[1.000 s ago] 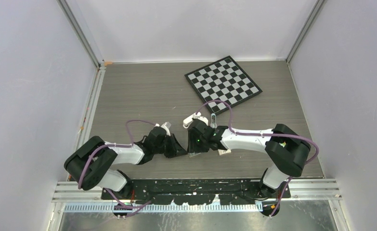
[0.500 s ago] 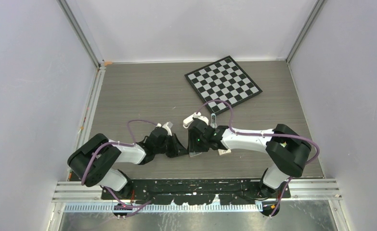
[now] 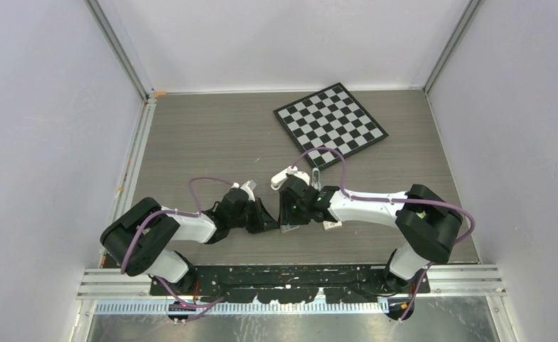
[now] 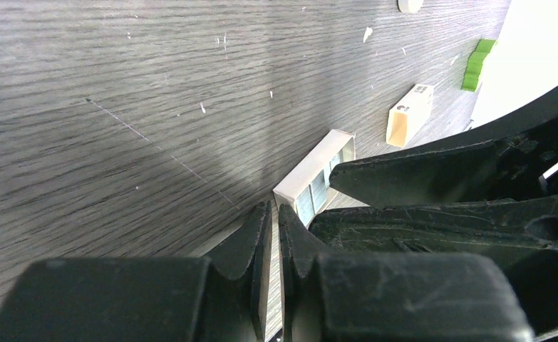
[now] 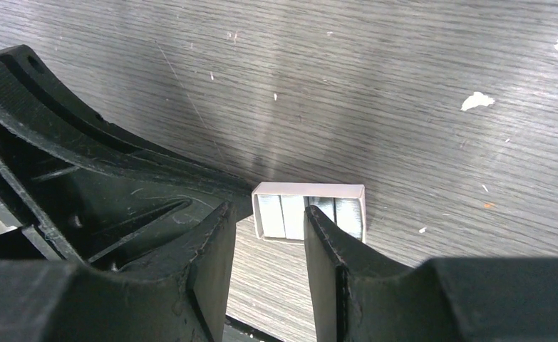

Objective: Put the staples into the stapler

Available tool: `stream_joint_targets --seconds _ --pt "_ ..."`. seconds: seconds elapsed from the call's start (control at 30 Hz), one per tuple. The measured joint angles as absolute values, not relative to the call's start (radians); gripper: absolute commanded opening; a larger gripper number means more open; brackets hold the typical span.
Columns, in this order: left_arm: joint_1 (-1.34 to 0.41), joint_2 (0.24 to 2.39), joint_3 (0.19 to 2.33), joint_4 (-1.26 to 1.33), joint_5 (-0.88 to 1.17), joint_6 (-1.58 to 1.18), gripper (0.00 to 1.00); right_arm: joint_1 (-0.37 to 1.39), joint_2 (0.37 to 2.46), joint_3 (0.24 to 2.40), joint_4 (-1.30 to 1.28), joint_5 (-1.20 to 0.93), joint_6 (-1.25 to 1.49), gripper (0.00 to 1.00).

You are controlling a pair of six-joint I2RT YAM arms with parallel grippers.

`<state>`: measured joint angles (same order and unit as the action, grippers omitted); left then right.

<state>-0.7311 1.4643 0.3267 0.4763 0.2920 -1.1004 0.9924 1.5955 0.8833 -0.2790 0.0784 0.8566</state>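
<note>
The staples [image 5: 281, 216] are silvery blocks lying in a small open white card tray [image 5: 308, 189] on the grey wood table. My right gripper [image 5: 267, 214] is open, its fingertips just short of the tray and nothing between them. My left gripper [image 4: 274, 208] is shut on nothing, its tips touching or almost touching the tray's near corner [image 4: 317, 178]. In the top view both grippers [image 3: 267, 221] [image 3: 287, 222] meet tip to tip and partly hide the tray. The stapler [image 3: 316, 177], slim and pale, lies just behind the right wrist.
A small white box sleeve [image 4: 409, 114] lies beyond the tray and shows beside the right forearm [image 3: 331, 225] in the top view. A green piece [image 4: 478, 55] sits farther off. A checkerboard [image 3: 330, 121] lies at the back right. Walls close in three sides.
The left gripper has edged slightly right toward the right gripper. The right arm has held still.
</note>
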Motion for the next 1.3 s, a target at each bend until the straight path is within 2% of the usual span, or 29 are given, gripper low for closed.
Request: stream_joint_targets --seconds 0.97,1.3 --pt "-0.738 1.471 0.331 0.479 0.292 -1.1 0.09 0.991 1.609 0.87 -0.26 0.068 0.86 0.47" --pt "-0.744 1.472 0.331 0.479 0.291 -1.1 0.09 0.989 1.493 0.834 -0.233 0.052 0.871 0.44"
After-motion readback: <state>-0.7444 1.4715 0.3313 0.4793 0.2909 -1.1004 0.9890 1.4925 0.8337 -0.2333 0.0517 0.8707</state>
